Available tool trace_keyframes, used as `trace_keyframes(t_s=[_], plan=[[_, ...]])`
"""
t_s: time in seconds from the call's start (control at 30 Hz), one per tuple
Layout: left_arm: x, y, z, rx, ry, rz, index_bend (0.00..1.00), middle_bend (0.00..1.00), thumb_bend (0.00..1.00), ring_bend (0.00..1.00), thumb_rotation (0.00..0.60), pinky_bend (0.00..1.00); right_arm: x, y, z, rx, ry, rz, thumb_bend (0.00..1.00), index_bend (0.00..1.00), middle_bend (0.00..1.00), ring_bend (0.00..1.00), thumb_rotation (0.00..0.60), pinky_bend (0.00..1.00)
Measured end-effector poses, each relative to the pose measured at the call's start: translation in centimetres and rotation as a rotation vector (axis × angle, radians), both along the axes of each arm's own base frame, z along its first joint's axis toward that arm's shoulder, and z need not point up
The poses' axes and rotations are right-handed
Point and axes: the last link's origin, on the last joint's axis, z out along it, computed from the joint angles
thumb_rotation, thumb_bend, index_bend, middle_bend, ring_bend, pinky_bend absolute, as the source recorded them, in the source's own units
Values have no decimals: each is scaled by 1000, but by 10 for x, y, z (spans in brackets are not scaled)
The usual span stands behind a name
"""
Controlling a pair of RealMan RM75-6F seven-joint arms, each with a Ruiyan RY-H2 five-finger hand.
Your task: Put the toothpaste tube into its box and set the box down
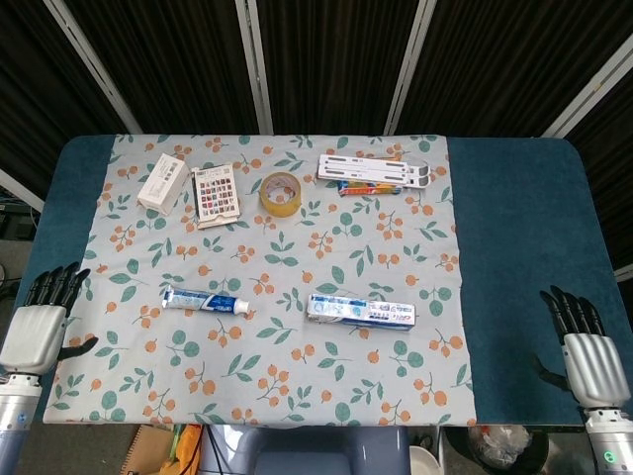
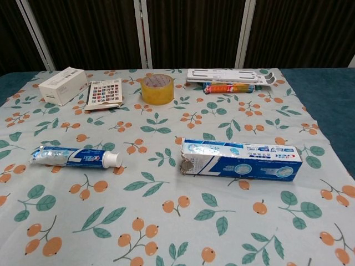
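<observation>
The toothpaste tube (image 1: 206,300) (image 2: 75,157) lies flat on the floral cloth, its white cap pointing right. Its blue-and-white box (image 1: 361,311) (image 2: 241,160) lies to the right of it, a gap between them, with the torn open end facing the tube. My left hand (image 1: 42,325) hovers at the table's left edge, fingers spread, holding nothing. My right hand (image 1: 586,348) is at the right front edge, fingers apart and empty. Neither hand shows in the chest view.
Along the back of the cloth sit a white box (image 1: 163,183), a colour card (image 1: 217,195), a roll of yellow tape (image 1: 281,193) and a white stand (image 1: 375,169) over a coloured packet (image 2: 230,87). Bare blue tabletop (image 1: 524,237) flanks the cloth.
</observation>
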Motion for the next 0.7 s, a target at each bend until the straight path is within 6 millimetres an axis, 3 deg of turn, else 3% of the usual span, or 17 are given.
trace_keyframes(t_s=[0.27, 0.5, 0.7], plan=[[1, 2, 0, -5, -12, 6, 0, 0, 0, 0, 600, 0, 52, -33, -30, 92, -75, 102, 305, 0, 78, 0, 600, 0], [-1, 2, 0, -25, -23, 28, 0, 0, 0, 0, 600, 0, 104, -71, -77, 202, -99, 147, 305, 0, 134, 0, 600, 0], [-2, 2, 2, -37, -36, 44, 0, 0, 0, 0, 600, 0, 140, -83, -123, 308, -176, 110, 305, 0, 136, 0, 600, 0]])
